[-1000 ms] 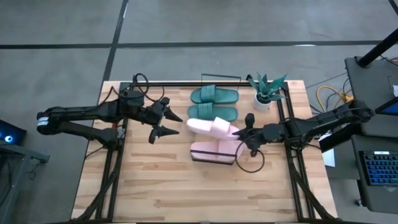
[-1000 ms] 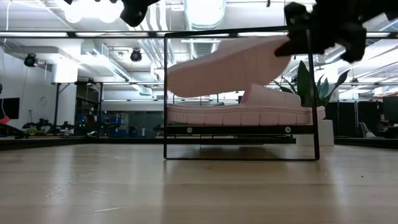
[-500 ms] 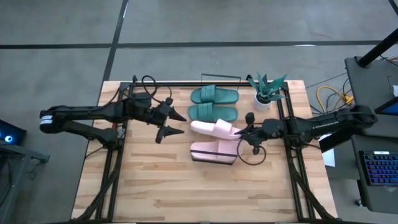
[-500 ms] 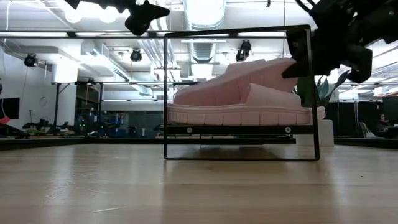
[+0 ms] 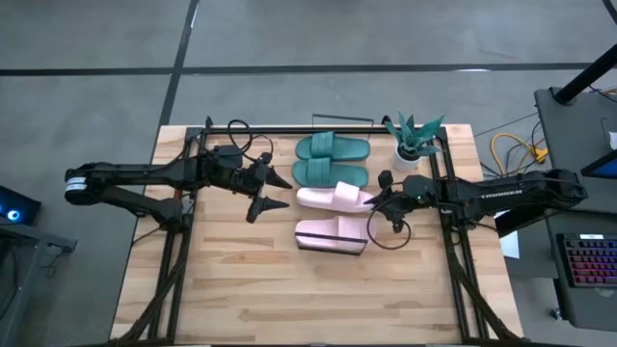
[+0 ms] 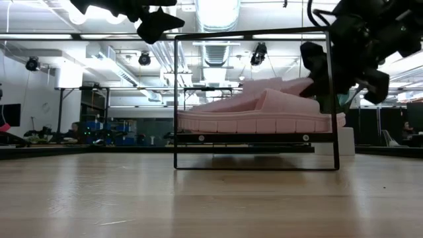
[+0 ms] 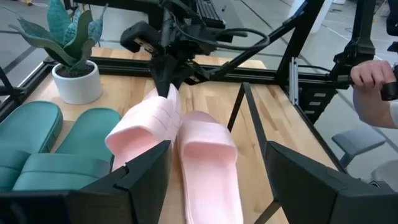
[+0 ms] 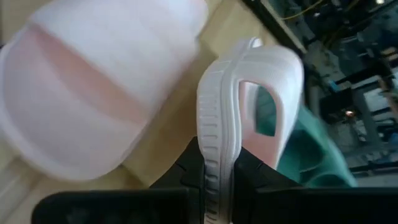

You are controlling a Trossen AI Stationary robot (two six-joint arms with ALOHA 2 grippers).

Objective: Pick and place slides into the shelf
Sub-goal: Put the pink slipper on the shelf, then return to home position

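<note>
Now you're setting pink slide point(image 5: 333, 198) onto shelf point(image 6: 254, 139) w/ right gripper point(image 5: 371, 202) clamped on its edge; next, level it, release. Left gripper point(image 5: 270, 190) spread wide, waiting.

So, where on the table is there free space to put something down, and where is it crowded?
The near half of the table, in front of the front pink slide, is bare wood. So is the patch between the left gripper and the table's left edge. The back centre is crowded: teal slides, the plant, and the right gripper gripping the second pink slide.
</note>
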